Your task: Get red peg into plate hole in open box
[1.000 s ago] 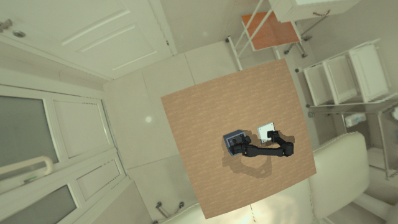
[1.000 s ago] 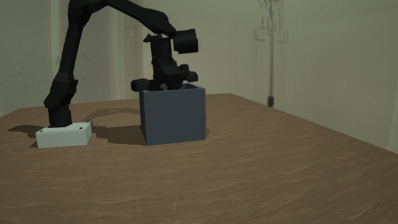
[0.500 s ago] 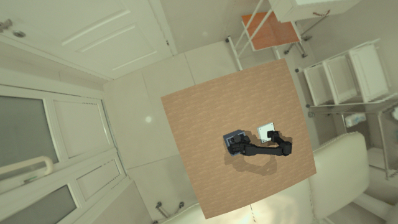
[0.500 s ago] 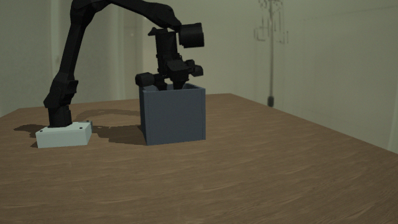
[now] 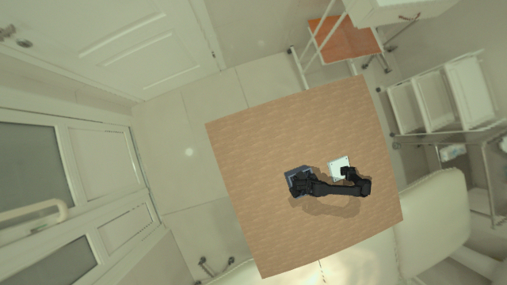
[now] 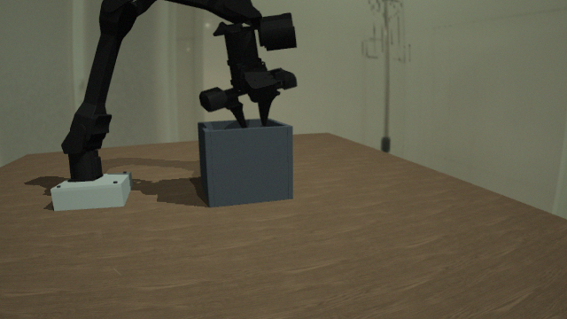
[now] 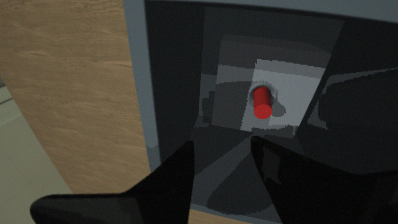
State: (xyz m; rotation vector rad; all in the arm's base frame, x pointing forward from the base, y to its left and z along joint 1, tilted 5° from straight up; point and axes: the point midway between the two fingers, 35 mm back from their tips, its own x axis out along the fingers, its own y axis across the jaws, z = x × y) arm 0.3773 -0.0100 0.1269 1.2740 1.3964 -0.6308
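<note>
Peg (image 7: 262, 103) stands in the plate's hole (image 7: 256, 95), down in the box (image 5: 288, 177) (image 6: 250, 166) (image 7: 136, 75). My gripper (image 6: 254, 127) (image 7: 222, 144), about half open, holds nothing. I'd rise straight (depth of seating I can't tell), then check before pressing.

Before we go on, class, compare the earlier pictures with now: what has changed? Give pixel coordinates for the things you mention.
The gripper (image 5: 296, 195) (image 6: 254, 126) (image 7: 222, 144) has risen from inside the box (image 5: 288, 176) (image 6: 250, 166) (image 7: 136, 75); its fingertips are now near the rim, apart, with nothing between them. The box and the arm's white base (image 5: 335, 163) (image 6: 89, 198) stayed put. Whether the peg (image 7: 262, 103) moved, I cannot tell.
</note>
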